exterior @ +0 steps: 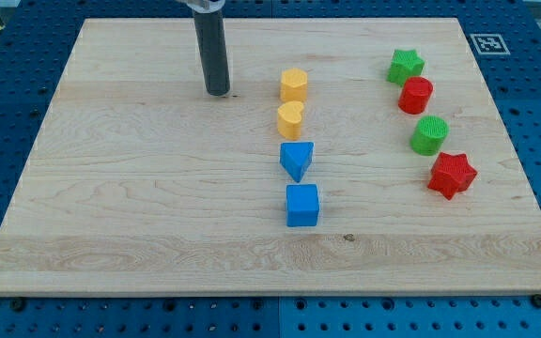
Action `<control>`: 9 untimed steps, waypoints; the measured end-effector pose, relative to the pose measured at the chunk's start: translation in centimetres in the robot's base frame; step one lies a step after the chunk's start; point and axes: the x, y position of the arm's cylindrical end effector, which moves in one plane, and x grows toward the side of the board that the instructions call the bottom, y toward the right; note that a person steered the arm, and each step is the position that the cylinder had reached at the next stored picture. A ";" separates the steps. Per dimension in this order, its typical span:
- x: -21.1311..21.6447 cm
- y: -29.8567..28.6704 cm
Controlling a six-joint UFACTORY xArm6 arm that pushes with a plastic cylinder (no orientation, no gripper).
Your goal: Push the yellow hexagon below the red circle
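The yellow hexagon [294, 84] sits near the top middle of the wooden board [139, 188]. The red circle [416, 95] is at the upper right, just below the green star [405, 66]. My tip [218, 92] rests on the board to the left of the yellow hexagon, well apart from it. A yellow heart [291, 119] lies directly below the hexagon.
A blue triangle [297, 159] and a blue cube [302, 205] continue the column below the yellow heart. A green circle [430, 135] and a red star [452, 174] sit below the red circle on the right. A blue pegboard surrounds the board.
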 end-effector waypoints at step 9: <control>2.7 7.4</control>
